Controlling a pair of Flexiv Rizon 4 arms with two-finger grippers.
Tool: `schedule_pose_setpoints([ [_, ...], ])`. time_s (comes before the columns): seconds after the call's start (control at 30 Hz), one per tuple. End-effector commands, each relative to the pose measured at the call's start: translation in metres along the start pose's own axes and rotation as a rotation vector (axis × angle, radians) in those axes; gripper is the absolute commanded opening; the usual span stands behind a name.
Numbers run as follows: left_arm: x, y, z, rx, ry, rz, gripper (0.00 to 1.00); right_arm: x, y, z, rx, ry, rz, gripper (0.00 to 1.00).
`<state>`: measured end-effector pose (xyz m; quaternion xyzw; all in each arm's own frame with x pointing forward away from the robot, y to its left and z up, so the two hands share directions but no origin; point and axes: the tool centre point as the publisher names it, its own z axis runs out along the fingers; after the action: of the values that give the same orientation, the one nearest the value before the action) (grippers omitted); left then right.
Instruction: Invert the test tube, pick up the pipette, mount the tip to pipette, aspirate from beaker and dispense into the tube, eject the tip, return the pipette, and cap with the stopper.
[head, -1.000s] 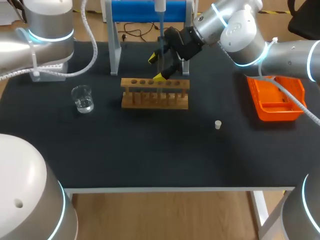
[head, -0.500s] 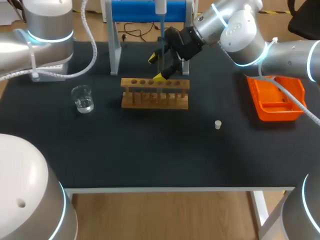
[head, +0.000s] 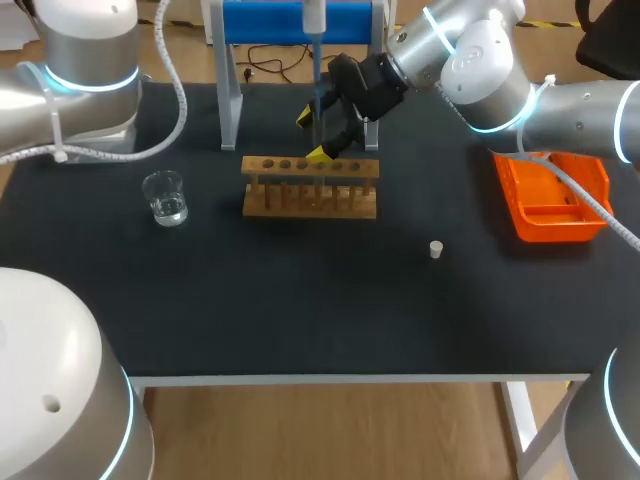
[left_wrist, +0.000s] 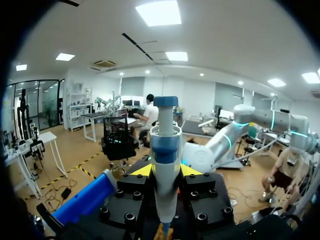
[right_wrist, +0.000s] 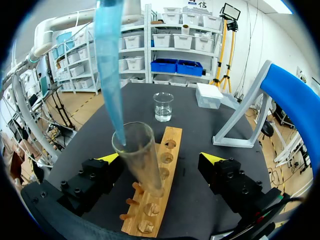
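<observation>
My left gripper (left_wrist: 165, 171) is shut on the white and blue pipette (left_wrist: 165, 155), which stands upright between its fingers. In the head view only the pipette (head: 314, 14) shows at the far edge, its blue tip (head: 318, 90) pointing down. The tip (right_wrist: 110, 65) ends inside the mouth of the glass test tube (right_wrist: 142, 160), which stands in the wooden rack (right_wrist: 162, 200). My right gripper (right_wrist: 160, 158) is open, one finger on each side of the tube, neither touching it. The right gripper (head: 313, 135) hangs over the rack (head: 310, 187). The beaker (head: 165, 197) is left of the rack, and the white stopper (head: 436, 249) lies to its right.
An orange tray (head: 550, 195) sits at the right edge. The blue pipette stand (head: 270, 20) with grey legs (head: 230, 100) rises behind the rack. A white box (right_wrist: 209, 95) lies beyond the beaker (right_wrist: 163, 106).
My left arm has shifted a little, carrying the pipette slightly to the left. The right arm and the tube have not moved.
</observation>
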<state>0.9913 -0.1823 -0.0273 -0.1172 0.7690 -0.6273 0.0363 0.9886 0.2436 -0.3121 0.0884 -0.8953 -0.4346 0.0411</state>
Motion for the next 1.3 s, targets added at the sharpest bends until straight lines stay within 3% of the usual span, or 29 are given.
schedule_pose_setpoints([
  [0.03, 0.002, 0.002, -0.003, -0.001, -0.011, -0.001, 0.00, 0.000, 0.000, -0.001, 0.003, 0.002, 0.001, 1.00],
  [0.77, -0.011, 0.010, 0.009, 0.042, -0.017, 0.028, 0.00, 0.000, 0.000, -0.001, 0.003, 0.002, 0.001, 1.00],
  [1.3, -0.007, 0.022, 0.010, 0.030, -0.028, 0.014, 0.00, 0.000, 0.000, -0.001, 0.003, 0.002, 0.001, 1.00],
])
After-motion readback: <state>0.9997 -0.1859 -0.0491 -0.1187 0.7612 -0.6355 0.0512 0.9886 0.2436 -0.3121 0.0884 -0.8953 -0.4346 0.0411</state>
